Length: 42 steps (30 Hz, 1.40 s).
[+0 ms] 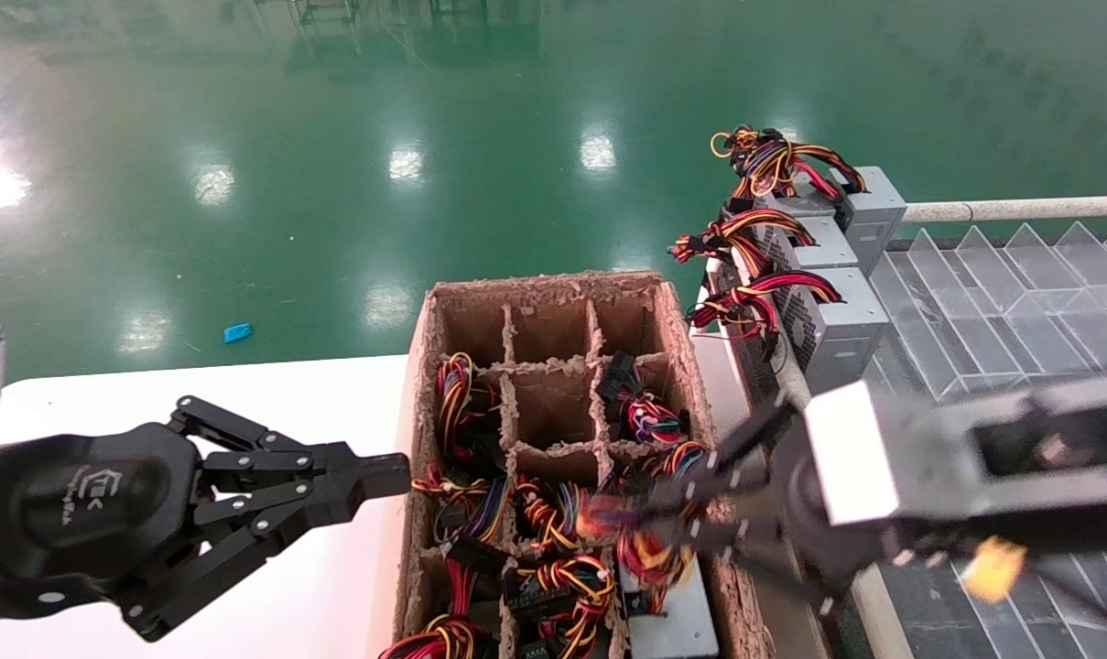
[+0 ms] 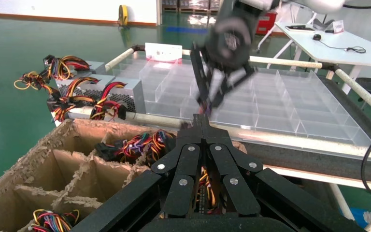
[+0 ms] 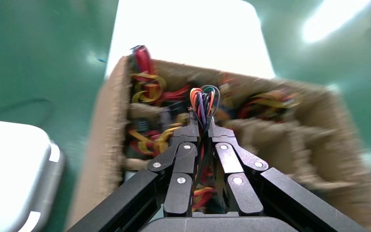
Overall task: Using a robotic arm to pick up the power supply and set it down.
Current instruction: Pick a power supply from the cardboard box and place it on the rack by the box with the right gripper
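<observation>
Right wrist view: right end effector (image 3: 202,126) clenched on the wire loop (image 3: 204,101) of a power supply (image 1: 667,613) low in the cardboard box (image 1: 672,316).
Risk: wires may slip or snag dividers.
Left end effector (image 1: 384,476): clenched, empty, beside box.
Surface: white surface (image 1: 242,394), box on it.
Room: glossy green floor (image 1: 333,137); clear-divider tray (image 1: 1002,293) alongside.

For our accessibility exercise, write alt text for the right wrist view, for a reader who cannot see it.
A black robot gripper is shut on a loop of coloured wires, above a cardboard box divided into compartments, several holding more wire bundles. The box sits on a white table over a green floor.
</observation>
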Motion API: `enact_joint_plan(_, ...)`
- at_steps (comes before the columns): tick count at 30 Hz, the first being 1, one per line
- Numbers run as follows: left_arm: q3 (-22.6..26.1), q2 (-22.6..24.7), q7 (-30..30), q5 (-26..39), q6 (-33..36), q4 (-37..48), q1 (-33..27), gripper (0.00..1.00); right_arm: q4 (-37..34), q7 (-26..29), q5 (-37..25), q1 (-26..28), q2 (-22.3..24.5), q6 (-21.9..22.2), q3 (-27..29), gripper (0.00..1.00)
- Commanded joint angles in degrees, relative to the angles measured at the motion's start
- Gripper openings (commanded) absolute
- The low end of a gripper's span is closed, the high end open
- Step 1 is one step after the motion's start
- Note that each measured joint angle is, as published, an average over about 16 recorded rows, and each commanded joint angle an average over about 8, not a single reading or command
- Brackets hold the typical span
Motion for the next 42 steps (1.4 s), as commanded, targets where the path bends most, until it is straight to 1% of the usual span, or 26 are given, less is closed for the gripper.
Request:
enact_joint_plan(1, 0.0, 0.0, 0.0, 0.0, 0.0, 0.0, 0.0, 0.0, 0.14, -1.18, 0.13, 2.19, 0.14, -0.6, 0.76, 0.0)
enact_joint_plan(10, 0.0, 0.0, 0.0, 0.0, 0.0, 0.0, 0.0, 0.0, 0.18, -3.48, -2.88, 15.27, 1.46, 0.05, 3.79, 0.0)
enact_joint_plan(15, 0.0, 0.0, 0.0, 0.0, 0.0, 0.0, 0.0, 0.0, 0.13, -5.84, -6.37, 20.58, 2.22, 0.67, 4.72, 0.0)
enact_joint_plan(19, 0.0, 0.0, 0.0, 0.0, 0.0, 0.0, 0.0, 0.0, -0.05, -7.3, -10.36, 23.54, 2.45, 1.53, 4.66, 0.0)
enact_joint_plan(24, 0.0, 0.0, 0.0, 0.0, 0.0, 0.0, 0.0, 0.0, -0.29, -8.59, -15.69, 25.62, 3.33, 3.65, 4.54, 0.0)
enact_joint_plan(28, 0.0, 0.0, 0.0, 0.0, 0.0, 0.0, 0.0, 0.0, -0.41, -9.49, -20.44, 26.54, 4.96, 5.73, 4.53, 0.0)
enact_joint_plan(34, 0.0, 0.0, 0.0, 0.0, 0.0, 0.0, 0.0, 0.0, -0.39, -8.11, -26.76, 27.34, 8.06, 7.44, 4.25, 0.0)
enact_joint_plan(38, 0.0, 0.0, 0.0, 0.0, 0.0, 0.0, 0.0, 0.0, -0.47, -6.51, -30.05, 26.67, 10.02, 7.79, 3.57, 0.0)
enact_joint_plan(42, 0.0, 0.0, 0.0, 0.0, 0.0, 0.0, 0.0, 0.0, -0.61, -5.56, -33.55, 24.4, 11.84, 9.11, 2.4, 0.0)
